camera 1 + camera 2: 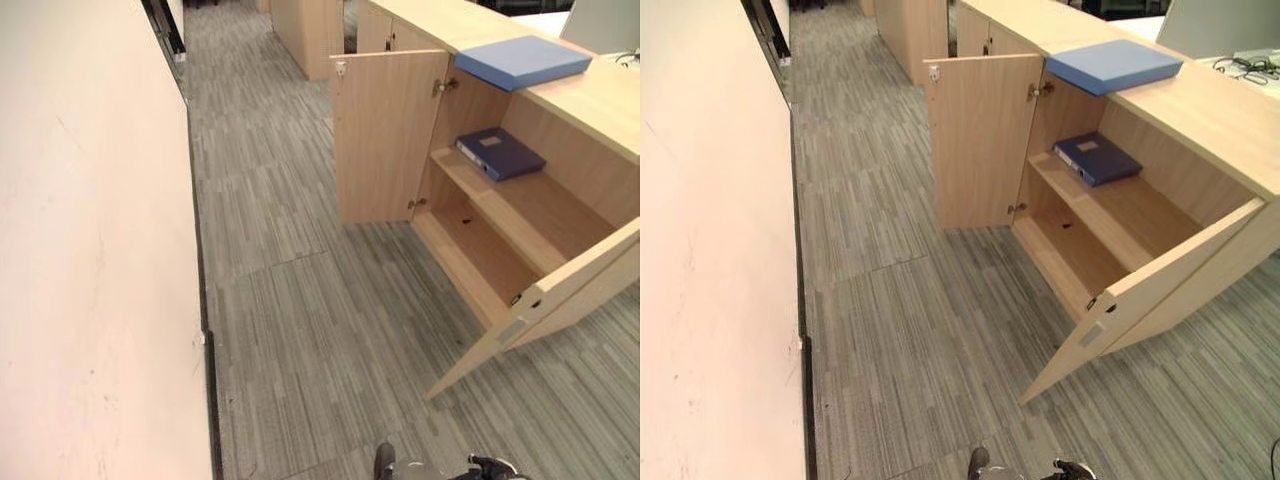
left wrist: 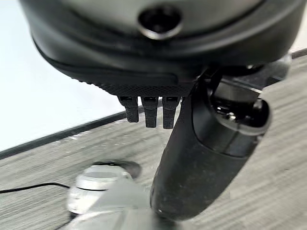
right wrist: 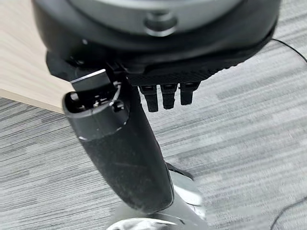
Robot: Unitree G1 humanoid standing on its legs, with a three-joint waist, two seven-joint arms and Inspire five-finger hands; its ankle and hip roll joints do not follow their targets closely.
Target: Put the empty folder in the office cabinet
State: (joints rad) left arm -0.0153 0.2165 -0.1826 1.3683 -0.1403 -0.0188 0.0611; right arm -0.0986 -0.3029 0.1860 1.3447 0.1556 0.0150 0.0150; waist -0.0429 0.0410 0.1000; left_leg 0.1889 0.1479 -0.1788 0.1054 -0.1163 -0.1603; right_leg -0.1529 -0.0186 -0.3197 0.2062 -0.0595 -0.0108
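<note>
A light blue folder lies flat on top of the wooden office cabinet, by its far door. Both cabinet doors stand open: the far door swings out over the carpet and the near door juts toward me. Inside, a dark blue folder lies on the upper shelf; the bottom shelf is bare. My left hand hangs above the carpet with fingers straight, holding nothing. My right hand hangs the same way, beside a wooden panel.
A long pale wall runs along my left. Grey striped carpet spreads between the wall and the cabinet. More wooden cabinets stand farther down the aisle. Cables lie on the white desk behind the cabinet at the far right.
</note>
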